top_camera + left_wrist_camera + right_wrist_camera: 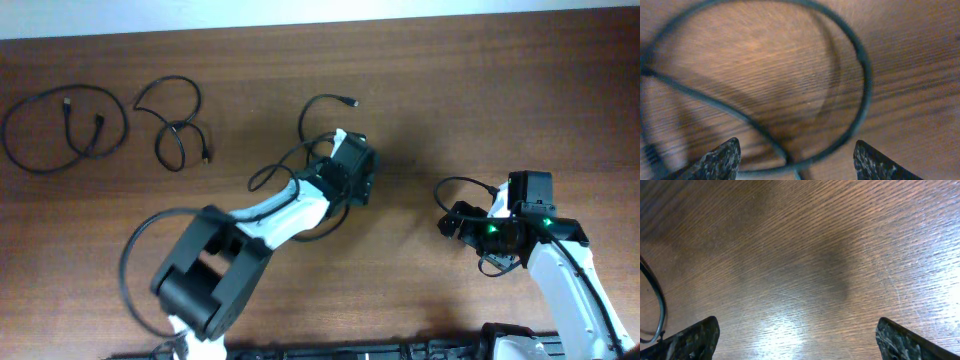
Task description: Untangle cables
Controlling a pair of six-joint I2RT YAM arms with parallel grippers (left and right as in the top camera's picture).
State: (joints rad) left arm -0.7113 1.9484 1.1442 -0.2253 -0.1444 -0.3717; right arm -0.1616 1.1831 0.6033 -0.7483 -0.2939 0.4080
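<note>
Several thin black cables lie on the brown wooden table. In the overhead view a large loop (65,128) lies at the far left, with a smaller twisted cable (178,125) beside it. A third cable (322,108) loops around and under my left gripper (353,165) at the table's middle. The left wrist view shows that cable (865,85) as a wide loop that crosses itself between my open left fingers (796,146), close above the wood. My right gripper (453,222) is open and empty over bare wood (797,322). A thin black loop (462,184) lies next to it and shows at the right wrist view's left edge (660,305).
A thicker black wire (135,265) arcs out from the left arm's base at the lower left. The table's far edge (320,25) runs along the top of the overhead view, and both arm bases stand at the near edge.
</note>
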